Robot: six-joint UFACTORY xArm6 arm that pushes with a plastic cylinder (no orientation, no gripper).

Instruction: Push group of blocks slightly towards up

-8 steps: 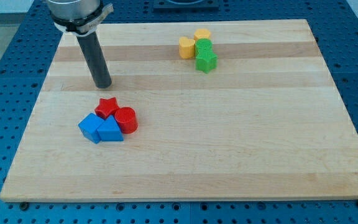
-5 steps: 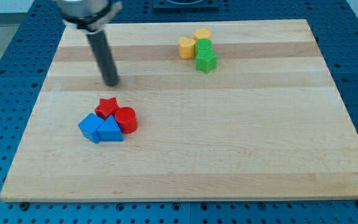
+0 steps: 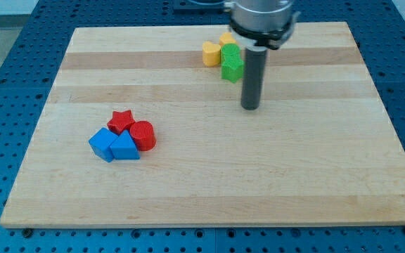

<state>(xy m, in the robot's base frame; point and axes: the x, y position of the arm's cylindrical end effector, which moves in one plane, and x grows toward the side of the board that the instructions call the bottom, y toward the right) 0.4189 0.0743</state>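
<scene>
- My tip (image 3: 250, 107) has crossed rightward from beside the red-blue cluster.
- It now sits just near-right of the green star block (image 3: 232, 68), placed to push the yellow-green group farther.
- Jaws: none fitted.

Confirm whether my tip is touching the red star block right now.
No: my tip rests on bare wooden board, far to the view's right of the red star block.

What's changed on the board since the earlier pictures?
Only my tip moved: it swept from the view's left, above the red and blue blocks, across to the right, and now stands just below the green star block. No block has shifted.
</scene>
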